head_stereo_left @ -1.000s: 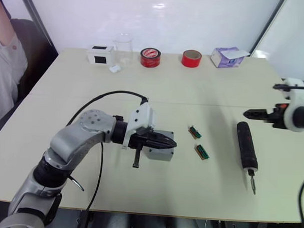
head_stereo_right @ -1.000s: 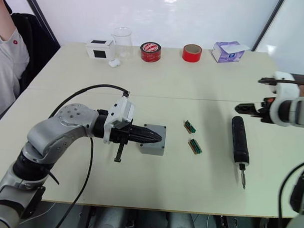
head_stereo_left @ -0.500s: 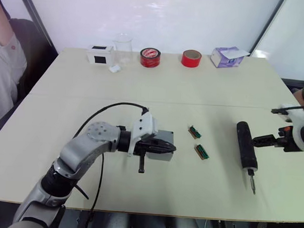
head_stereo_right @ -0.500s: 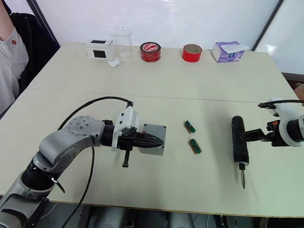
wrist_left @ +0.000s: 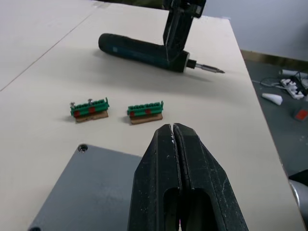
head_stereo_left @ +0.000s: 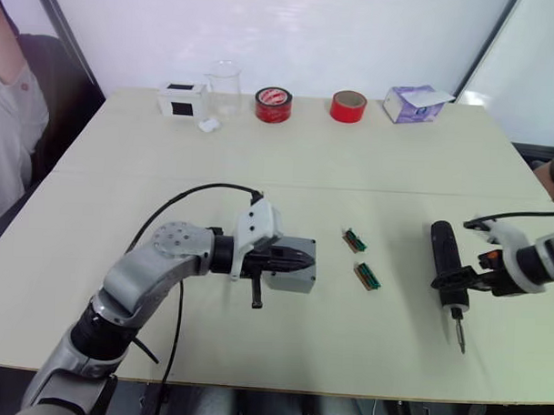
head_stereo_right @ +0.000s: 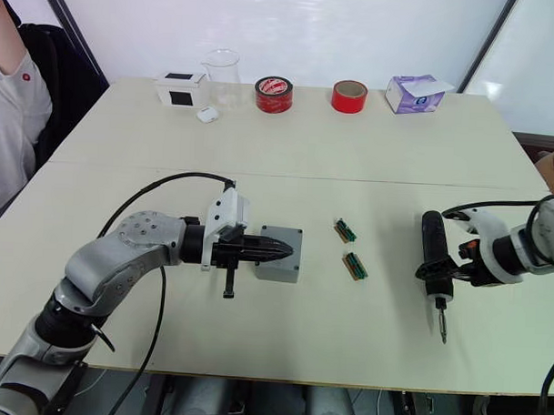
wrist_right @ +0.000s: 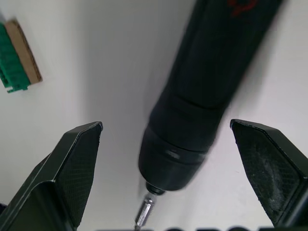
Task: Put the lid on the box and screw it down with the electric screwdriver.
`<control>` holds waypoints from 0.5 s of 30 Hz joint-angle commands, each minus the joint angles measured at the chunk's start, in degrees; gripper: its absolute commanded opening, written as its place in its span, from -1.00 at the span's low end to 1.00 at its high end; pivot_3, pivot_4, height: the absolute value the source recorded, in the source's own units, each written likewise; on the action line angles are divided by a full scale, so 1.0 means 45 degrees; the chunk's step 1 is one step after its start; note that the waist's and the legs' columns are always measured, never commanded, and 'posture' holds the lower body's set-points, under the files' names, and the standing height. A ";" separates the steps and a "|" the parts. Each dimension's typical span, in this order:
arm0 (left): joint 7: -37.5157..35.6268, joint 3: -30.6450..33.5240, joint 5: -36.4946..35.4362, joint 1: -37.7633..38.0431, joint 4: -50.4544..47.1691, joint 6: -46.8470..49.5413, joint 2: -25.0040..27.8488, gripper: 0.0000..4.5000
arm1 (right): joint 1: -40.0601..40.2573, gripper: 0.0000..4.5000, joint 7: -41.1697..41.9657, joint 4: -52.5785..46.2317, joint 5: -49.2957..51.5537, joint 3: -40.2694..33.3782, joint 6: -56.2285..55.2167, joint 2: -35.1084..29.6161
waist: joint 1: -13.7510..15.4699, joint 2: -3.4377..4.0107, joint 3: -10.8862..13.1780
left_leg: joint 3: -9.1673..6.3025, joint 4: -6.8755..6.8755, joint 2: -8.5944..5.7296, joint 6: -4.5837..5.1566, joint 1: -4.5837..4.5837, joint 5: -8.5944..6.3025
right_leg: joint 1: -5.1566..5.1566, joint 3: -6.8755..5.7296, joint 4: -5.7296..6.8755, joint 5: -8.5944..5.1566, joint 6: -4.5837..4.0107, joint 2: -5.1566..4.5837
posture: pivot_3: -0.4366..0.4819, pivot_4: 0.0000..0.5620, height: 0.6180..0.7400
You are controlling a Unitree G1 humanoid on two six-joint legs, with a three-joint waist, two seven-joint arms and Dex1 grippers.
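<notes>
1. No word, number or brand can be read anywhere in these views.
2. The electric screwdriver [wrist_right: 219, 72] bears a red marking on its black body, cut off at the frame edge and too blurred to make out.
3. The left roll of red tape [head_stereo_left: 274, 104] has white and dark print on its face, too small to read.
4. The white box [head_stereo_left: 182, 99] carries a plain black square, without letters.
5. The purple tissue box [head_stereo_right: 415, 93] shows faint pale patterning, nothing legible.
</notes>
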 commanded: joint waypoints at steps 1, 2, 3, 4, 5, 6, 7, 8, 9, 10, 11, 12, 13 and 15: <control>0.0208 0.0233 -0.0102 -0.0034 -0.0402 0.0074 -0.0025 -1.00 | -0.0447 0.99 -0.0297 0.0416 -0.0659 0.0131 0.0029 0.0342 | -0.0005 0.0001 0.0000 | 0.0002 0.0000 -0.0002 0.0000 0.0000 0.0000 | 0.0000 0.0001 0.0000 0.0001 0.0002 -0.0001 | -0.05 -0.47 1.00; 0.0255 0.0252 -0.0122 -0.0021 -0.0422 0.0106 -0.0023 -1.00 | -0.0521 0.99 -0.0256 0.0504 -0.0761 0.0232 -0.0014 0.0395 | -0.0008 -0.0002 0.0000 | 0.0001 0.0000 -0.0002 0.0000 0.0001 0.0000 | 0.0000 0.0001 0.0002 0.0002 0.0003 0.0001 | -0.05 -0.47 1.00; 0.0289 0.0338 -0.0178 0.0026 -0.0448 0.0149 0.0023 -1.00 | -0.0607 0.99 -0.0238 0.0574 -0.0973 0.0508 -0.0178 0.0453 | -0.0005 -0.0002 0.0000 | -0.0001 0.0001 0.0000 0.0000 0.0001 0.0000 | 0.0000 0.0000 0.0001 0.0002 0.0004 0.0003 | -0.05 -0.47 1.00; 0.0322 0.0422 -0.0195 0.0078 -0.0447 0.0162 0.0080 -1.00 | -0.0678 0.99 -0.0196 0.0635 -0.1176 0.0821 -0.0369 0.0523 | -0.0008 -0.0002 0.0000 | 0.0000 0.0001 -0.0001 0.0000 0.0001 0.0000 | 0.0000 0.0000 0.0001 0.0002 0.0004 0.0003 | -0.05 -0.47 1.00; 0.0363 0.0471 -0.0163 0.0111 -0.0415 0.0153 0.0125 -1.00 | -0.0745 0.99 -0.0129 0.0703 -0.1391 0.1120 -0.0588 0.0581 | -0.0015 -0.0002 0.0000 | -0.0002 0.0000 0.0000 0.0000 0.0001 0.0000 | 0.0000 -0.0001 0.0001 0.0002 0.0004 0.0003 | -0.05 -0.47 1.00; 0.0449 0.0485 0.0006 0.0142 -0.0350 0.0031 0.0164 -1.00 | -0.0801 0.99 -0.0086 0.0728 -0.1565 0.1351 -0.0726 0.0610 | -0.0015 -0.0008 -0.0001 | -0.0002 0.0000 0.0001 0.0000 0.0001 0.0000 | 0.0001 -0.0001 0.0000 0.0003 0.0004 0.0003 | -0.05 -0.47 1.00; 0.0545 0.0482 0.0185 0.0174 -0.0280 -0.0106 0.0178 -1.00 | -0.0826 0.76 0.0019 0.0700 -0.1661 0.1527 -0.0815 0.0592 | -0.0017 -0.0011 -0.0003 | -0.0003 0.0001 0.0000 0.0000 0.0001 0.0000 | 0.0001 -0.0002 0.0000 0.0002 0.0004 0.0004 | -0.05 -0.47 1.00; 0.0653 0.0529 0.0289 0.0187 -0.0196 -0.0174 0.0169 -1.00 | -0.0807 0.67 0.0108 0.0576 -0.1701 0.1646 -0.0803 0.0522 | -0.0018 -0.0014 -0.0004 | -0.0003 0.0003 0.0001 0.0000 0.0002 0.0000 | 0.0003 -0.0003 0.0000 0.0003 0.0004 0.0003 | -0.05 -0.47 1.00; 0.0733 0.0600 0.0327 0.0189 -0.0133 -0.0211 0.0141 -1.00 | -0.0771 0.50 0.0183 0.0472 -0.1716 0.1682 -0.0715 0.0472 | -0.0019 -0.0016 -0.0005 | -0.0002 0.0008 0.0000 0.0000 0.0003 0.0000 | 0.0011 -0.0003 -0.0002 0.0003 0.0004 0.0002 | -0.05 -0.47 1.00; 0.0802 0.0709 0.0308 0.0142 -0.0042 -0.0218 0.0085 -1.00 | -0.0693 0.33 0.0272 0.0286 -0.1668 0.1704 -0.0560 0.0390 | -0.0009 -0.0016 -0.0005 | -0.0002 0.0010 0.0000 0.0000 0.0004 0.0000 | 0.0012 -0.0002 -0.0002 0.0003 0.0004 0.0002 | -0.05 -0.47 1.00; 0.0857 0.0791 0.0294 0.0077 0.0065 -0.0244 0.0031 -1.00 | -0.0619 0.17 0.0329 0.0133 -0.1648 0.1713 -0.0429 0.0337 | 0.0000 -0.0016 -0.0005 | -0.0003 0.0010 -0.0001 0.0000 0.0004 0.0000 | 0.0012 -0.0003 -0.0002 0.0004 0.0004 0.0001 | -0.05 -0.47 1.00; 0.0882 0.0836 0.0303 -0.0003 0.0198 -0.0298 -0.0012 -1.00 | -0.0583 -0.01 0.0346 0.0058 -0.1658 0.1701 -0.0332 0.0344 | -0.0002 -0.0016 -0.0005 | -0.0004 0.0010 -0.0001 0.0000 0.0003 0.0000 | 0.0013 -0.0003 -0.0002 0.0004 0.0005 0.0001 | -0.05 -0.47 1.00; 0.0881 0.0837 0.0346 -0.0087 0.0348 -0.0380 -0.0053 -1.00 | -0.0512 -0.17 0.0332 -0.0007 -0.1682 0.1662 -0.0271 0.0355 | -0.0003 -0.0016 -0.0005 | -0.0005 0.0010 0.0000 0.0000 0.0003 0.0000 | 0.0012 -0.0003 -0.0002 0.0004 0.0006 0.0002 | -0.05 -0.47 1.00; 0.0844 0.0783 0.0431 -0.0171 0.0555 -0.0517 -0.0119 -1.00 | -0.0411 -0.23 0.0207 -0.0002 -0.1859 0.1484 -0.0341 0.0396 | 0.0004 -0.0016 -0.0005 | -0.0009 0.0009 0.0001 0.0000 0.0003 0.0000 | 0.0012 -0.0008 0.0000 0.0005 0.0007 0.0003 | -0.05 -0.47 1.00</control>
